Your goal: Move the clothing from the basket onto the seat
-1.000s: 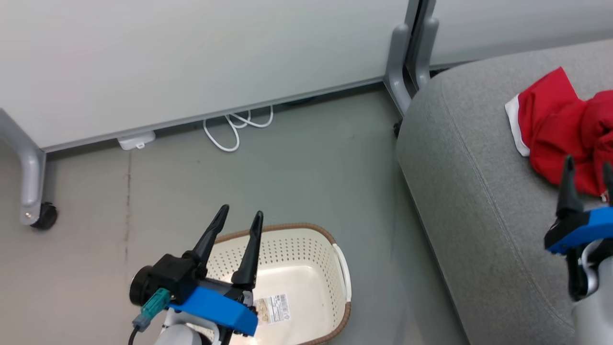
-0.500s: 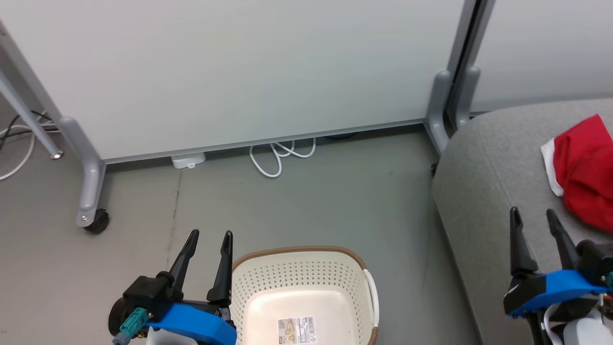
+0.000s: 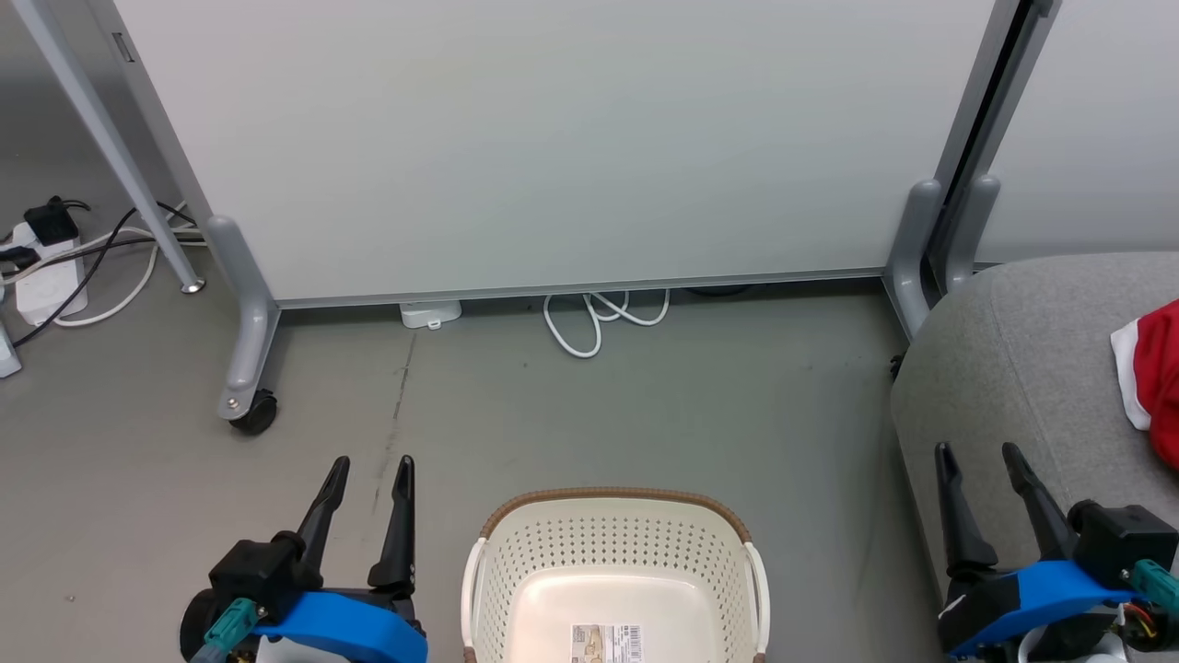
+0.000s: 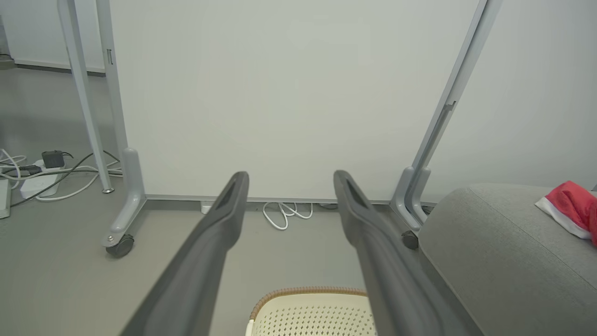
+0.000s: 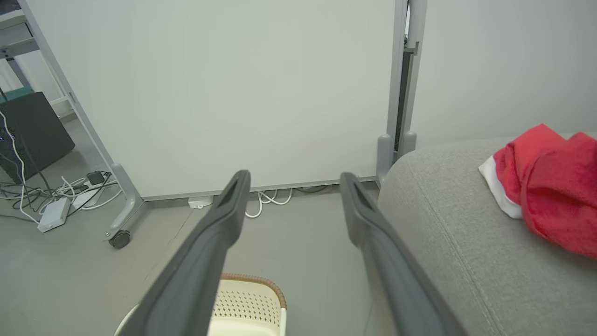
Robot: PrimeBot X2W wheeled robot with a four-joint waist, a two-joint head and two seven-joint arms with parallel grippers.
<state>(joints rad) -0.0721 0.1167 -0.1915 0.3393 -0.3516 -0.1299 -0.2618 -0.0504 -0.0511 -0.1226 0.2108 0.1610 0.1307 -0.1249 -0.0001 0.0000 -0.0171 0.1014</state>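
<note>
The cream perforated basket [image 3: 612,575] with a brown rim stands on the floor at the bottom middle; only a printed label shows inside it. It also appears in the left wrist view [image 4: 312,308] and the right wrist view [image 5: 247,298]. The red clothing [image 3: 1156,373] with a white band lies on the grey seat [image 3: 1013,368] at the right edge, and shows as clothing [image 5: 545,191] on the seat [image 5: 457,242] and as clothing [image 4: 571,210] on the seat [image 4: 503,252]. My left gripper [image 3: 373,470] is open, left of the basket. My right gripper [image 3: 976,458] is open over the seat's near corner.
A white partition panel [image 3: 553,138] on wheeled grey legs [image 3: 244,350] stands behind the basket. A white cable loop [image 3: 599,322] lies at its base. A power strip with cables [image 3: 46,267] sits on the floor at far left. Bare grey floor surrounds the basket.
The head camera has swung left, so the basket now sits centred and the seat with the clothing has slid to the right edge. Both grippers stay open and empty.
</note>
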